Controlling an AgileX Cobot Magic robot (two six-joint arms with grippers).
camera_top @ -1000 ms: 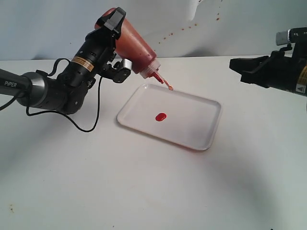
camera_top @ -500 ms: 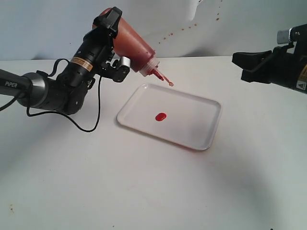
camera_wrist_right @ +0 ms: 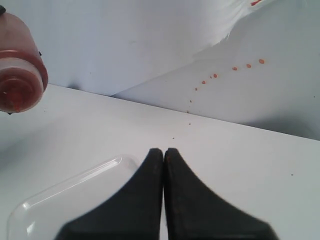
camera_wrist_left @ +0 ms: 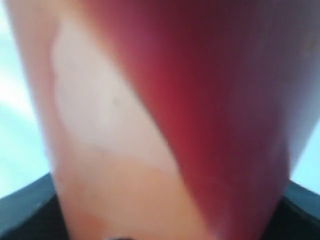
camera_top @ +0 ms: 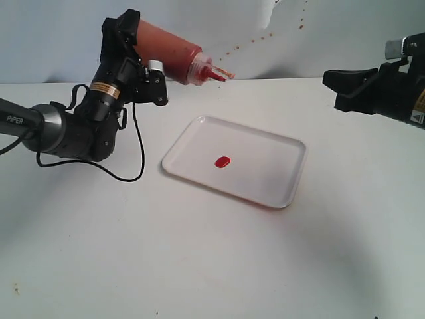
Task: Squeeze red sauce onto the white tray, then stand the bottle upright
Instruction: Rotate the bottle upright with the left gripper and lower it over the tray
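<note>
We see the exterior view bright and evenly lit; soft grey shadows dim the table (camera_top: 199,279) toward the lower corners and edge the white tray (camera_top: 265,174); the left wrist view is all blur, the bottle (camera_wrist_left: 165,125) pressed too close to focus; the right wrist view is fairly sharp.

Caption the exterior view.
Left gripper holds the bottle aloft, nozzle sideways; one red sauce blob lies on the white tray.
</note>
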